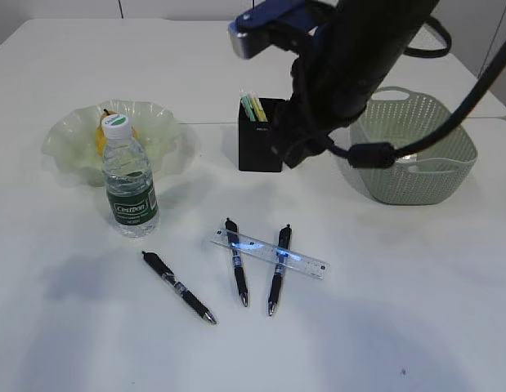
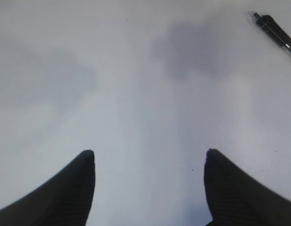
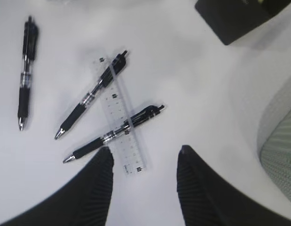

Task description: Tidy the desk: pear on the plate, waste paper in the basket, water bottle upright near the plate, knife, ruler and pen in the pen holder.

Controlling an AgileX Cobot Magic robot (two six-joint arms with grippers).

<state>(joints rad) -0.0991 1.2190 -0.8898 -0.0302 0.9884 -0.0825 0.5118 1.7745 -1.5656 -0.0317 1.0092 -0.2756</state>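
A clear ruler (image 1: 269, 253) (image 3: 119, 115) lies crossed with two black pens (image 1: 236, 261) (image 1: 277, 269). A third pen (image 1: 177, 287) lies to their left. My right gripper (image 3: 145, 149) hangs open above the ruler's near end and holds nothing. Over bare table my left gripper (image 2: 149, 151) is open and empty, with a pen (image 2: 274, 30) at the far right. The water bottle (image 1: 130, 184) stands upright in front of the green plate (image 1: 163, 122), which holds the yellow pear (image 1: 101, 135). The black pen holder (image 1: 261, 135) has yellow-green things sticking out; whether one is the knife I cannot tell. The waste paper is in the green basket, partly hidden.
A green mesh basket (image 1: 416, 151) (image 3: 279, 150) stands right of the pen holder (image 3: 234, 16). The right arm (image 1: 351, 57) looms over the back middle, above the holder and the basket's left rim. The left arm does not show in the exterior view.
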